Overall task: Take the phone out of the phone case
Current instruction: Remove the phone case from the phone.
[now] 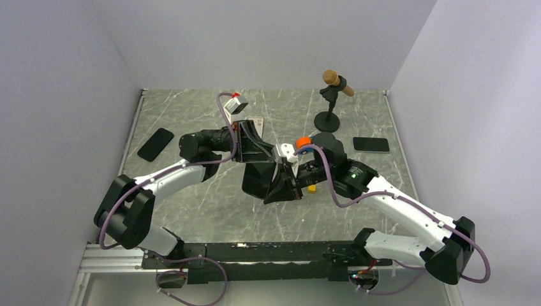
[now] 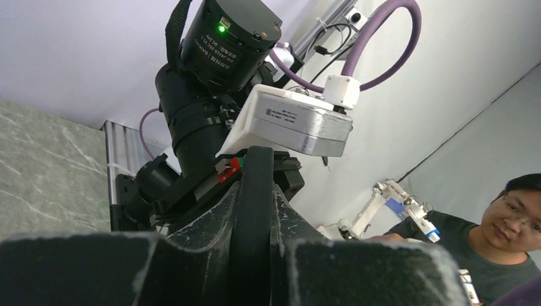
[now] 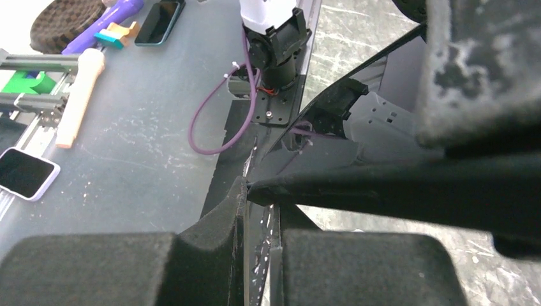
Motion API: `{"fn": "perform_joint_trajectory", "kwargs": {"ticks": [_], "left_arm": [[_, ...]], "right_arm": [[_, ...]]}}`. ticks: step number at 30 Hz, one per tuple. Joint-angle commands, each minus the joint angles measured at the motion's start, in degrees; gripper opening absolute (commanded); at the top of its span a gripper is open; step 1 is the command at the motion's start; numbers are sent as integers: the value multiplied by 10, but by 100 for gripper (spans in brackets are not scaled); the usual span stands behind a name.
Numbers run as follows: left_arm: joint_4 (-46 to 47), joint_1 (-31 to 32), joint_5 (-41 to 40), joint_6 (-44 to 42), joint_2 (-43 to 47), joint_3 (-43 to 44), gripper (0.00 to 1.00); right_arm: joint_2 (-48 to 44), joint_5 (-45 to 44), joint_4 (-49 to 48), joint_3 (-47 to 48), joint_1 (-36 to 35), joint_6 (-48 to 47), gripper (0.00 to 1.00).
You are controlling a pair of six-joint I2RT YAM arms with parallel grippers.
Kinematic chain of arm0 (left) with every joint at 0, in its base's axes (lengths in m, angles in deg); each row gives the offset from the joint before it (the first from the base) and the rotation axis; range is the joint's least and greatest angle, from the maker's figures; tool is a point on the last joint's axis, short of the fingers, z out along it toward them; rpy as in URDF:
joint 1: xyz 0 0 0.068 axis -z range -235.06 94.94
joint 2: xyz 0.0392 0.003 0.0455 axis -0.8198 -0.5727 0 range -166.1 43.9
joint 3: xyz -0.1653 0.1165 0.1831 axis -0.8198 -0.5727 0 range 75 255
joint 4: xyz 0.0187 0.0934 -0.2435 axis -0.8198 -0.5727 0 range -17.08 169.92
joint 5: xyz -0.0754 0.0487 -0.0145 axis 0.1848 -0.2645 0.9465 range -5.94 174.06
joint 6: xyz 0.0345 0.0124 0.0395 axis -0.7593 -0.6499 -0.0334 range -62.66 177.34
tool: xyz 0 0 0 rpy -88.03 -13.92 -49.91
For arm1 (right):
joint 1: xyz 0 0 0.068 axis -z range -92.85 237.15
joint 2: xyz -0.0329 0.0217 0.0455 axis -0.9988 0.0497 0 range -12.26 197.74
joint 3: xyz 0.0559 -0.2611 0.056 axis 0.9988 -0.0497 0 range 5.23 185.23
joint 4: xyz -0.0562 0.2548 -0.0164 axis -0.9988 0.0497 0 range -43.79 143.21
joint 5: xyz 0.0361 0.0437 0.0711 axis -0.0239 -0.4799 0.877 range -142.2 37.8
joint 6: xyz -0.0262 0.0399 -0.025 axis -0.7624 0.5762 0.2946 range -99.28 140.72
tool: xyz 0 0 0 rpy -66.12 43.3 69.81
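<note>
The black phone case (image 1: 255,182) with the phone in it is held off the table at the middle, between both grippers. My left gripper (image 1: 253,148) is shut on its far end; in the left wrist view a thick matte black edge of the case (image 2: 254,210) stands clamped between the left gripper's (image 2: 255,255) pads. My right gripper (image 1: 286,183) is shut on its near right side; in the right wrist view a thin glossy slab, the phone's edge (image 3: 260,255), sits between the right gripper's (image 3: 261,261) pads, and the black case rim (image 3: 395,191) runs off to the right.
A loose dark phone (image 1: 155,144) lies at the left and another (image 1: 370,144) at the right. A microphone on a round stand (image 1: 332,102) is at the back. A small yellow piece (image 1: 311,188) lies under the right wrist. White walls surround the table.
</note>
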Motion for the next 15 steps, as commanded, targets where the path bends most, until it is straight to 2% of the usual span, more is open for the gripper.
{"fn": "perform_joint_trajectory", "kwargs": {"ticks": [1, 6, 10, 13, 15], "left_arm": [[32, 60, 3, 143, -6, -17, 0], [40, 65, 2, 152, -16, -18, 0], [-2, 66, -4, 121, -1, -20, 0], [-35, 66, -22, 73, 22, -25, 0], [-72, 62, -37, 12, 45, -26, 0]], "right_arm": [[4, -169, -118, 48, 12, -117, 0], [17, -197, -94, 72, 6, -140, 0], [-2, -262, -154, 41, 3, -106, 0], [-33, -440, -245, -26, 3, -16, 0], [-55, -549, -262, -64, 3, 50, 0]]}}
